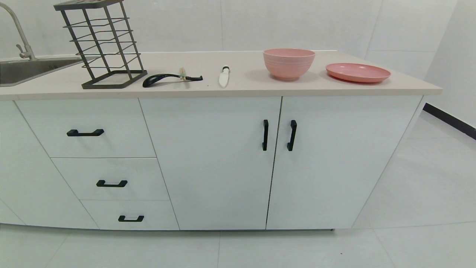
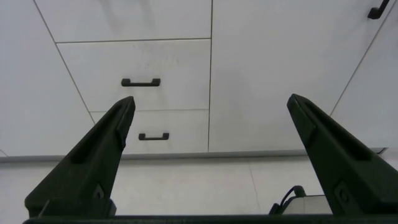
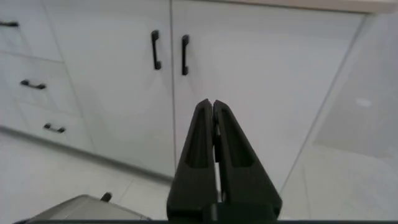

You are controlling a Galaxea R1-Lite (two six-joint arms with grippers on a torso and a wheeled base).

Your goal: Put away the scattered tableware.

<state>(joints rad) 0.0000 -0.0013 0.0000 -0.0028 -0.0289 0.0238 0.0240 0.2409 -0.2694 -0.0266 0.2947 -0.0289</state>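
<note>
On the worktop [image 1: 245, 87], seen from the head camera, the scattered tableware is laid out in a rough row. A pink bowl [image 1: 289, 63] is set upright, and a pink plate [image 1: 357, 72] lies flat at 3 o'clock from it, near but apart. At 9 o'clock from the bowl, well apart, a white knife [image 1: 224, 76] with a black handle end is laid with that end pointing to 12 o'clock. At 9 o'clock from the knife, a black ladle [image 1: 163, 78] lies on its side, its bowl end toward 9 o'clock. Its handle is crossed by a thin wooden utensil [image 1: 183, 74], too small to be identified. A black wire rack [image 1: 102, 44] stands upright at 10 o'clock from the ladle, just beside it. A steel sink [image 1: 26, 69] with a tap [image 1: 18, 33] is set into the worktop at 9 o'clock from the rack.

The left end effector [image 2: 211, 102] is held with its fingers spread wide and nothing between them, facing the white drawer fronts [image 2: 134, 74]. The right end effector [image 3: 213, 104] is pressed together on nothing, facing the two cabinet doors [image 3: 249, 68] with black handles [image 3: 185, 55].
</note>
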